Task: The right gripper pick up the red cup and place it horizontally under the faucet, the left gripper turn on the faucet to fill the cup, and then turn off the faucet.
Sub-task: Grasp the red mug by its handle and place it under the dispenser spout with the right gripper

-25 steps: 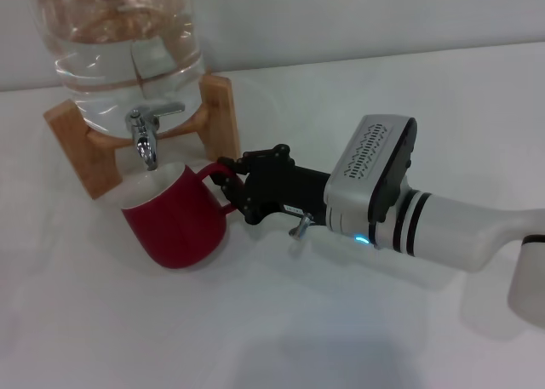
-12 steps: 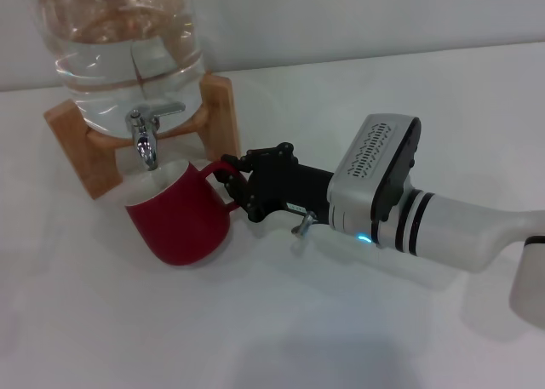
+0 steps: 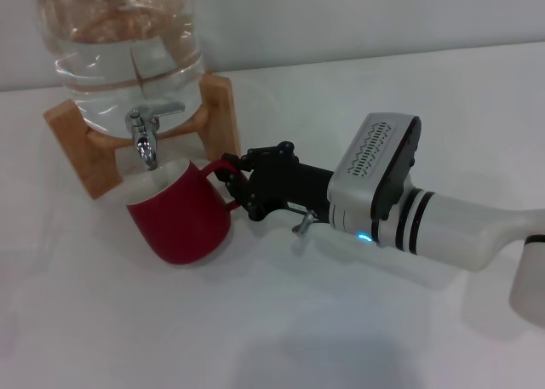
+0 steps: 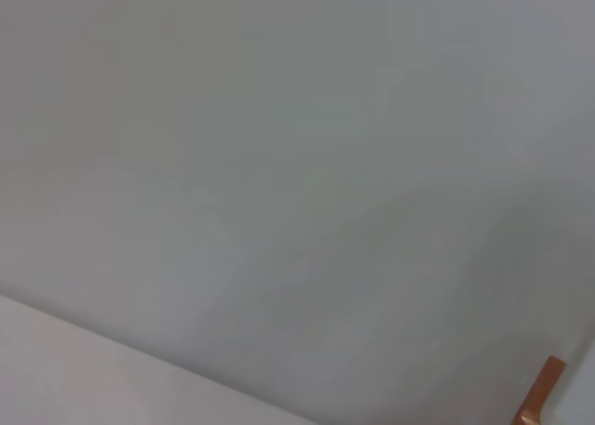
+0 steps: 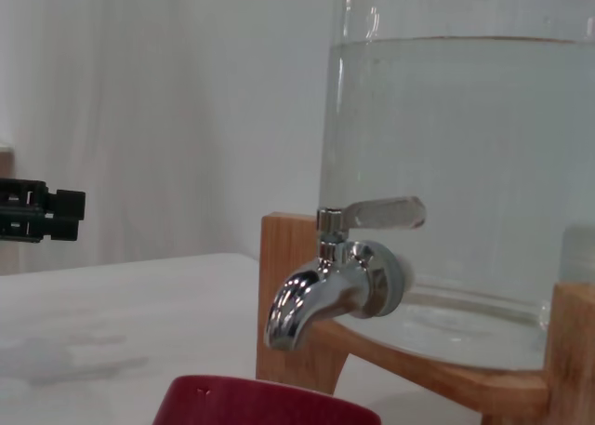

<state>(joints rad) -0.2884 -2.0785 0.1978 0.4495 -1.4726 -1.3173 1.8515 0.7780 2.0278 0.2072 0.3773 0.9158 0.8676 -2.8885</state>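
Observation:
The red cup (image 3: 180,220) sits under the faucet (image 3: 146,135), mouth up and slightly tilted, its white inside just below the spout. My right gripper (image 3: 232,185) comes in from the right and is shut on the cup's red loop handle. In the right wrist view the chrome faucet (image 5: 330,290) hangs above the cup's rim (image 5: 260,402), and no water runs from it. The left gripper (image 5: 42,211) shows only there, as a black claw far off beside the jar, away from the faucet lever.
The clear glass water jar (image 3: 128,40) rests on a wooden stand (image 3: 223,121) at the back left of the white table (image 3: 281,321). The left wrist view shows a pale wall and a corner of the wooden stand (image 4: 541,392).
My right gripper has shifted the cup slightly to the right and set it a little more upright under the spout. The faucet lever has not moved.

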